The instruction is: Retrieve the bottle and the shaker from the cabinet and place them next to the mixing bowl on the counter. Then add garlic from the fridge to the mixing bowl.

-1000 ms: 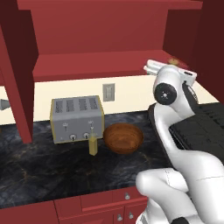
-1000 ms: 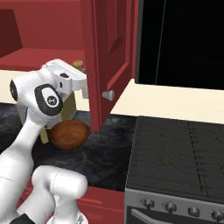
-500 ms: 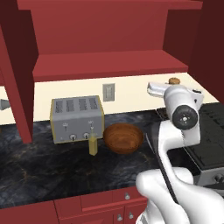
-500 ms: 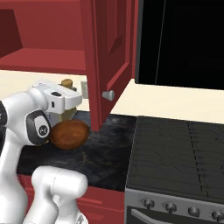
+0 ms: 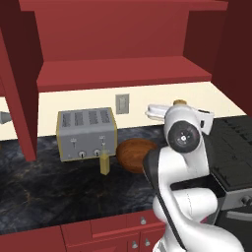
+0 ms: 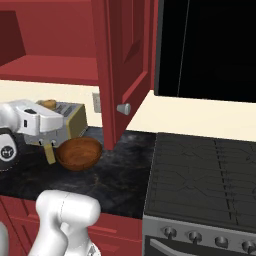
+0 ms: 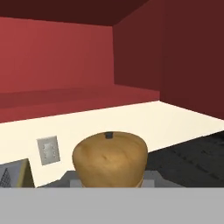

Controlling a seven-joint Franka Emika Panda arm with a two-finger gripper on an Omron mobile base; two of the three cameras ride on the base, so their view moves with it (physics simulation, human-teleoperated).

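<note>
Gripping a rounded, tan, wood-grained shaker [image 7: 109,158], the fingers [image 5: 180,104] hold it above the dark marbled counter [image 5: 49,192], right of the smooth brown mixing bowl [image 5: 134,153]. Left of it stand a slim yellow bottle [image 5: 105,162] and boxy grey toaster [image 5: 86,133].

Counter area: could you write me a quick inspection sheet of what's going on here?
Surface: dark stone counter.
Job's things: bottle stands upright left of the mixing bowl; shaker is held up off the counter.
Clutter: toaster behind the bottle.
Grippers: gripper closed on the shaker.
Cables: nothing seen.
Surroundings: open red cabinet above, wall outlet, stove to the right.
</note>
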